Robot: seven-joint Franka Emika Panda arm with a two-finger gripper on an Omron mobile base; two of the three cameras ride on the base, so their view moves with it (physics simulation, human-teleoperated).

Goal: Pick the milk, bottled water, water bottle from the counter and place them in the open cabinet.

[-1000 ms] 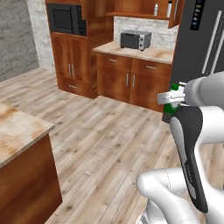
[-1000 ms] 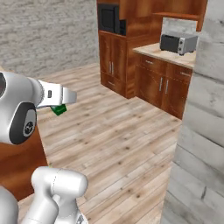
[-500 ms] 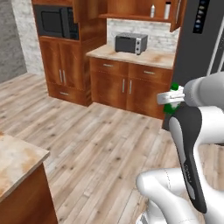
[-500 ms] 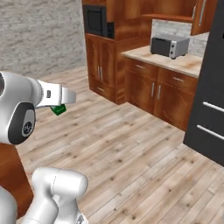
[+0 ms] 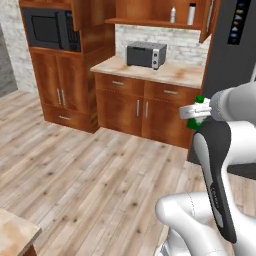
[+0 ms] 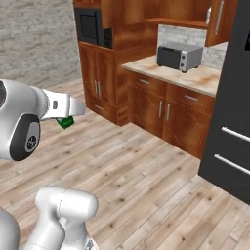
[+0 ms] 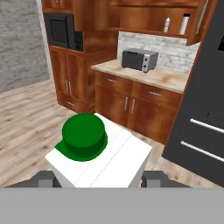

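My gripper (image 7: 99, 177) is shut on the milk (image 7: 101, 158), a white carton with a green cap that sits close in front of the hand camera. From the base cameras the gripper (image 5: 196, 113) (image 6: 66, 115) is held out over the wood floor, with green parts of the milk (image 5: 200, 101) (image 6: 65, 122) showing around it. The open cabinet (image 5: 150, 15) (image 7: 144, 17) is up ahead. On its shelf stand the bottled water (image 5: 173, 14) (image 7: 166, 24) and the silver water bottle (image 5: 191, 13) (image 7: 184, 24). A corner of the counter (image 5: 14, 236) lies at lower left.
Below the cabinet a stone top carries a toaster oven (image 5: 146, 54) over low cupboards (image 5: 142, 107). A built-in microwave (image 5: 47, 30) is to the left and a black fridge (image 5: 234, 50) to the right. Wood floor (image 5: 90, 170) lies between me and the cupboards.
The whole picture has shifted: the base has moved, so the wall cabinet and cupboards are nearer and more central, and the island has slid off to the lower left. The grip on the milk is unchanged.
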